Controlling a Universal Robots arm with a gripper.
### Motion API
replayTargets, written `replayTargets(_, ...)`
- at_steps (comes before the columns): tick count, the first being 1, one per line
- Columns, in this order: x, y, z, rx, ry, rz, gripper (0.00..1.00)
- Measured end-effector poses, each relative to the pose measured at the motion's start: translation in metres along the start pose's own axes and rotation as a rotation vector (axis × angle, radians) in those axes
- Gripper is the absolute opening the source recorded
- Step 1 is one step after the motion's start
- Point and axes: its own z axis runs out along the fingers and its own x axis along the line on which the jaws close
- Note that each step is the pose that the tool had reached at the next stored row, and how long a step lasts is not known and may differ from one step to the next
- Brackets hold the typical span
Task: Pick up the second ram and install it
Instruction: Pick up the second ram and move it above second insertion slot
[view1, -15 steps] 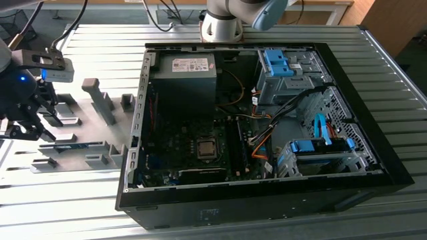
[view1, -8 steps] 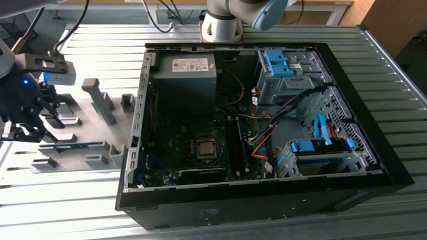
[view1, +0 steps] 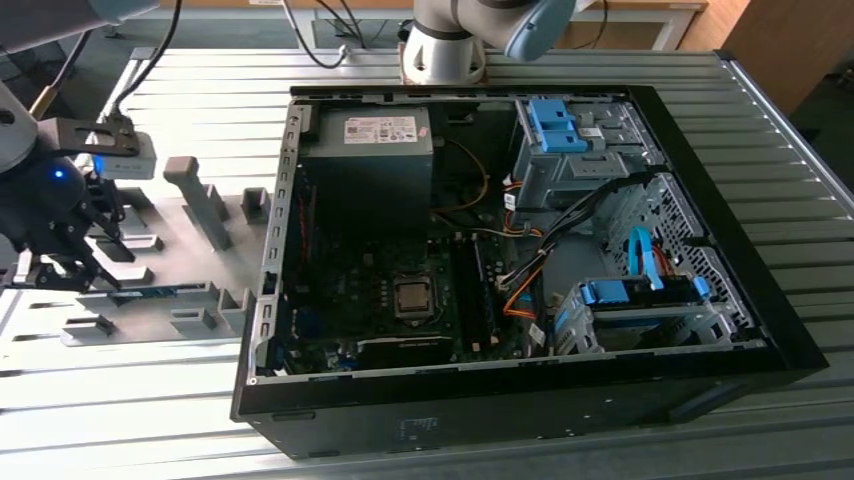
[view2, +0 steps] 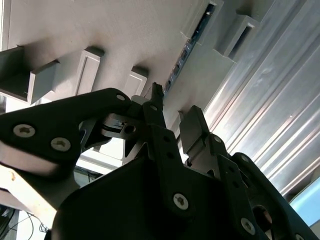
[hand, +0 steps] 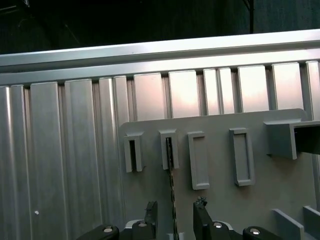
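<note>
2 fingers (hand: 151, 213) of the pincer (hand: 175, 211) are spread, 1 on each side of the second ram (hand: 173, 192). The ram stands on edge in the slots of a grey holder (hand: 260, 205) on the ribbed worktop (hand: 50, 150), beside the open computer case (view1: 534, 250). Seated upright like this, both its flat faces are free for pinching, I judge.
</note>
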Motion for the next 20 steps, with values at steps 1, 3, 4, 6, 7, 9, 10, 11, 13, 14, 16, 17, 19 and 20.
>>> replayTargets(1,0.0005,0.0,0.0015,-0.0001,0.0001,0.0,0.42)
replayTargets(3,0.0013,-0.0001,0.0044,-0.0001,0.0,0.0,0.42)
replayTargets(4,0.0017,-0.0001,0.0062,0.0,0.0,0.0,0.42)
replayTargets(6,0.002,-0.0001,0.0091,-0.0001,0.0,0.0,0.42)
replayTargets(7,0.002,-0.0001,0.0101,-0.0001,-0.0003,-0.001,0.42)
replayTargets(9,0.002,-0.0002,0.0102,-0.0003,-0.0001,-0.001,0.42)
replayTargets(10,0.002,-0.0001,0.0102,-0.0003,-0.0001,-0.001,0.42)
replayTargets(11,0.002,-0.0002,0.0105,-0.0003,-0.0001,-0.001,0.42)
replayTargets(13,0.002,-0.0002,0.0125,0.0003,-0.0005,-0.002,0.42)
replayTargets(14,0.0021,-0.0002,0.0139,0.0004,-0.0003,-0.003,0.42)
replayTargets(16,0.0022,-0.0002,0.0174,0.0004,-0.0004,-0.004,0.42)
replayTargets(17,0.0022,-0.0002,0.0192,0.0004,-0.0004,-0.004,0.42)
replayTargets(19,0.0023,-0.0002,0.0229,0.0004,-0.0004,-0.004,0.42)
replayTargets(20,0.0023,-0.0002,0.0245,0.0004,-0.0003,-0.004,0.42)
